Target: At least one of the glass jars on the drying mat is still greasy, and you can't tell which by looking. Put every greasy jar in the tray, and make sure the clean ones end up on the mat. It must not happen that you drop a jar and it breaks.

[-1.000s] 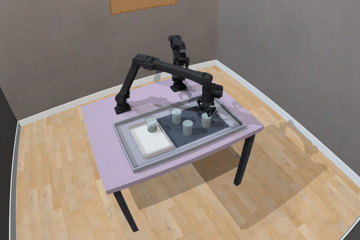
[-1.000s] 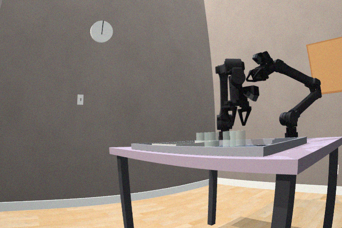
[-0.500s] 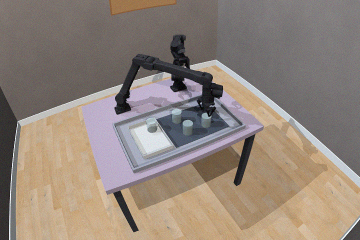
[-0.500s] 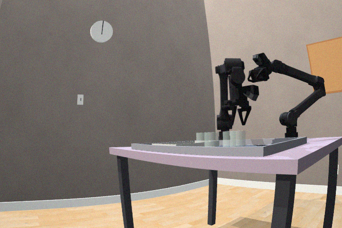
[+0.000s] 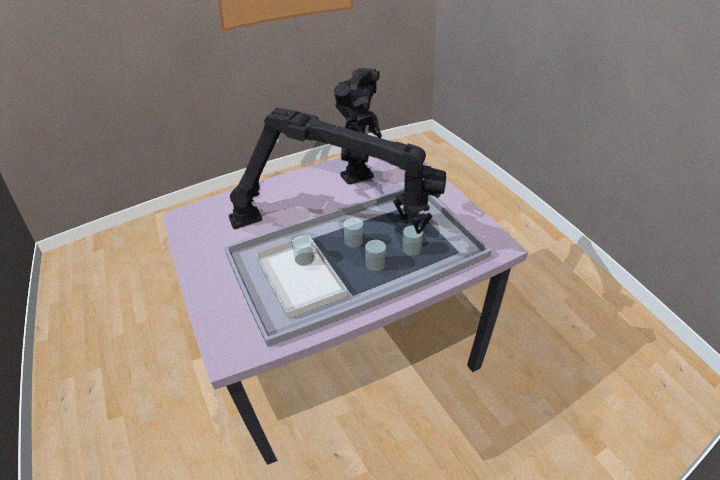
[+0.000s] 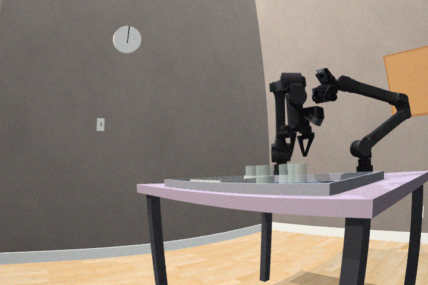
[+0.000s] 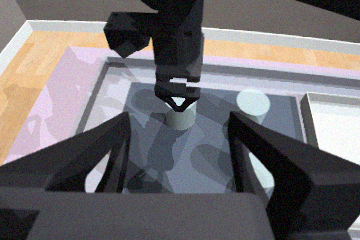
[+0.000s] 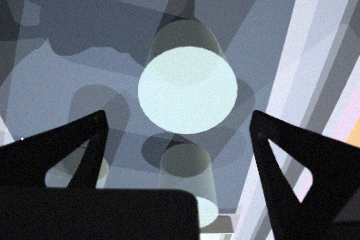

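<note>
A jar (image 5: 412,243) (image 7: 180,120) (image 8: 188,95) stands on the dark mat (image 5: 393,269) (image 7: 183,172). My right gripper (image 5: 410,219) (image 6: 296,158) (image 8: 178,119) points down above it, open, with its fingertips apart on either side in the right wrist view. A second jar (image 5: 375,255) (image 7: 253,104) and a third jar (image 5: 353,233) (image 8: 74,170) also stand on the mat. One jar (image 5: 302,249) stands in the white tray (image 5: 304,287) near its back edge. My left gripper is open and empty, raised at the back. No grease can be told by eye.
A grey raised rim (image 5: 372,299) (image 6: 255,187) surrounds mat and tray on the lilac table (image 5: 202,271) (image 6: 255,203). The left arm stands at the back. The right arm reaches above the table from the back left in the top view.
</note>
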Controlling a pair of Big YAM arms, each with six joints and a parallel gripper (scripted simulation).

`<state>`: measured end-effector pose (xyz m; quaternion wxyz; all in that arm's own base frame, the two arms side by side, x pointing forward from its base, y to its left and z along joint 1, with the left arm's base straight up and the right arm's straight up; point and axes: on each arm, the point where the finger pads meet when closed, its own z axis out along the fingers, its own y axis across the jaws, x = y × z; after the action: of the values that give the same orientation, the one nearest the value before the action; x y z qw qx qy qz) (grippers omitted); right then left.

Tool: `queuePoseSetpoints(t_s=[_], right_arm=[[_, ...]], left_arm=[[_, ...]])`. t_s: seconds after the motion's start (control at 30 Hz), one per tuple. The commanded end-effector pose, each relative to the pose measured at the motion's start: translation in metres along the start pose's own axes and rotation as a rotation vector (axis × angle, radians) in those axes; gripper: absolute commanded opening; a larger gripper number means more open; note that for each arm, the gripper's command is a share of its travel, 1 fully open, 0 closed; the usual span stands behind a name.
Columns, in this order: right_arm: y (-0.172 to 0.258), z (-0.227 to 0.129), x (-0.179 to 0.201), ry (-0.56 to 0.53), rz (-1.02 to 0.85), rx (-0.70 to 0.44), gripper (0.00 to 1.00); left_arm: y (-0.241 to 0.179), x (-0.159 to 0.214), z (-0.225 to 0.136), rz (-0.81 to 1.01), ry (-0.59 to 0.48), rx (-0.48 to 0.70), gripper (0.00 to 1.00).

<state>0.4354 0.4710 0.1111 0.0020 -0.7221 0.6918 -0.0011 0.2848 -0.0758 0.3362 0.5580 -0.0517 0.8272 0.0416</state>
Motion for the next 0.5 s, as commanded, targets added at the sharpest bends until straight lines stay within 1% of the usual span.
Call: queuePoseSetpoints(t_s=[0.0,0.13,0.2,0.3,0.37,0.47], right_arm=[[-0.015,-0.003,-0.012,-0.019,0.015,0.015,0.93],[-0.015,-0.003,-0.012,-0.019,0.015,0.015,0.93],[-0.024,-0.001,-0.008,-0.018,0.026,0.015,0.93],[-0.027,0.003,-0.009,-0.021,0.026,0.018,0.93],[-0.016,0.024,-0.012,-0.009,0.026,0.005,0.93],[-0.009,0.044,-0.014,-0.002,0.018,-0.001,0.93]], left_arm=[[-0.005,-0.008,-0.002,-0.012,-0.007,0.004,0.6],[-0.005,-0.009,-0.003,-0.018,-0.012,0.007,0.6],[-0.005,-0.009,-0.003,-0.018,-0.012,0.008,0.6],[-0.005,-0.009,-0.003,-0.018,-0.012,0.008,0.6],[-0.002,-0.014,-0.004,-0.032,-0.022,0.003,0.6],[-0.002,-0.014,-0.004,-0.032,-0.022,0.003,0.6]])
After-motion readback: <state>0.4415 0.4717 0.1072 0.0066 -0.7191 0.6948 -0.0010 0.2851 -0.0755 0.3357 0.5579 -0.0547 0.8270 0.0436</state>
